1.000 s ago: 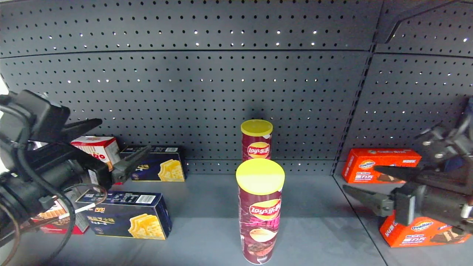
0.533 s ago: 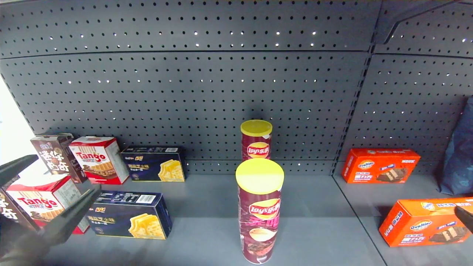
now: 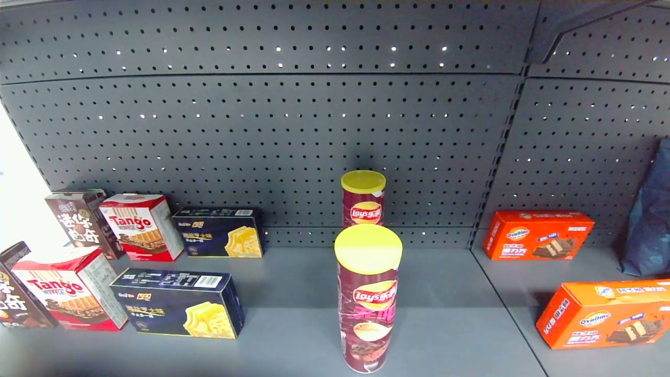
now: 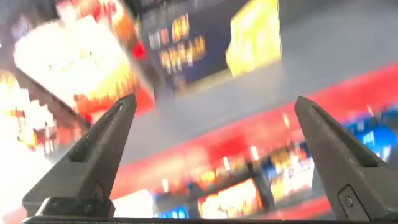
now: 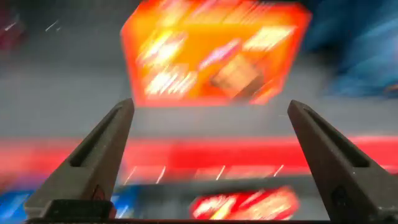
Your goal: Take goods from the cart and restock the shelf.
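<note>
Shelf [image 3: 293, 283]: grey perforated metal; L gripper [image 4: 214, 98], R gripper [image 5: 209, 102] jaws wide apart, empty.

The grey shelf [image 3: 293, 293] backs onto a pegboard [image 3: 293, 136]. At its middle two cans stand upright in line: the front can [image 3: 368, 298] near the edge, the back can [image 3: 363, 199] against the pegboard. To their left sit the front navy box [image 3: 178, 303] and the back navy box [image 3: 219, 233], apart. Further left stand the front wafer box [image 3: 65, 296] and the back wafer box [image 3: 140, 226], each with a brown box just beside it, one in front [image 3: 15, 296] and one behind [image 3: 78, 222]. On the right lie the back orange box [image 3: 539, 234] by the pegboard and the front orange box [image 3: 607, 313], angled. A blue bag [image 3: 649, 220] sits at the far right.
</note>
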You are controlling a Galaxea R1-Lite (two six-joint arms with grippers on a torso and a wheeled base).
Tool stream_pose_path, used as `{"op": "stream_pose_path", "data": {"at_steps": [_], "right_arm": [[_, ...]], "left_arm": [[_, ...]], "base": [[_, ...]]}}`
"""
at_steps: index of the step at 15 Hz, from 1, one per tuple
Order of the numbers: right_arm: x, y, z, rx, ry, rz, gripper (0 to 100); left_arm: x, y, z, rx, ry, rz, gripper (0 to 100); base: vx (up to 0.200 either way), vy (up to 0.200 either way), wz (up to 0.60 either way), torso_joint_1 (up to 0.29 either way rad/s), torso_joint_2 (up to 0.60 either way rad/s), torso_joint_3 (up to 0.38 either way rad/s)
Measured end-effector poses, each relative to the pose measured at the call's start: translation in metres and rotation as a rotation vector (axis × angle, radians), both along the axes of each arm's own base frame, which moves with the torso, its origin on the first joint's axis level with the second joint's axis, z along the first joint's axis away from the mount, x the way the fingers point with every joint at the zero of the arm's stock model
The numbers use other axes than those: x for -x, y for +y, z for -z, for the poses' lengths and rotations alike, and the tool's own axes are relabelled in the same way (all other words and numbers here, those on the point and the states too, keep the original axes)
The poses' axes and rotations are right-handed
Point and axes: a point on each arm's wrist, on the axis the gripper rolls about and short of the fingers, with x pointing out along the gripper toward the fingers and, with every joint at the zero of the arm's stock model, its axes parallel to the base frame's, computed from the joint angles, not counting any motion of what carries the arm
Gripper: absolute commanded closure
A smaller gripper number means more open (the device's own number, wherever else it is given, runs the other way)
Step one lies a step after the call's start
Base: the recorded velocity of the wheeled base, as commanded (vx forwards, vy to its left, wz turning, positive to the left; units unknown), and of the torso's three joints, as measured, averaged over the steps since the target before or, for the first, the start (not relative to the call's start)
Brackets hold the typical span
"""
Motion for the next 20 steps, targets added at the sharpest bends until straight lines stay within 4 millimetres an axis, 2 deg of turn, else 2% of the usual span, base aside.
{"op": "stream_pose_path", "data": {"at_steps": [5,11,13,16,20], "right_arm": [[0.009,0.000,0.007,-0.017,-0.083,-0.066,0],[0.011,0.000,0.008,-0.017,-0.104,-0.070,0],[0.011,0.000,0.008,-0.017,-0.105,-0.070,0],[0.011,0.000,0.008,-0.017,-0.106,-0.071,0],[0.011,0.000,0.008,-0.017,-0.106,-0.070,0]], "left_arm": [[0.009,0.002,0.012,0.038,-0.098,0.026,0],[0.011,-0.003,0.019,0.154,-0.057,0.243,0],[0.011,-0.003,0.019,0.199,-0.044,0.240,0],[0.010,-0.002,0.019,0.247,-0.036,0.160,0],[0.010,-0.006,0.018,0.260,-0.078,-0.088,0]], "base": [[0.000,0.000,0.00,0.000,0.00,0.000],[0.000,0.000,0.00,0.000,0.00,0.000],[0.000,0.000,0.00,0.000,0.00,0.000],[0.000,0.000,0.00,0.000,0.00,0.000],[0.000,0.000,0.00,0.000,0.00,0.000]]}}
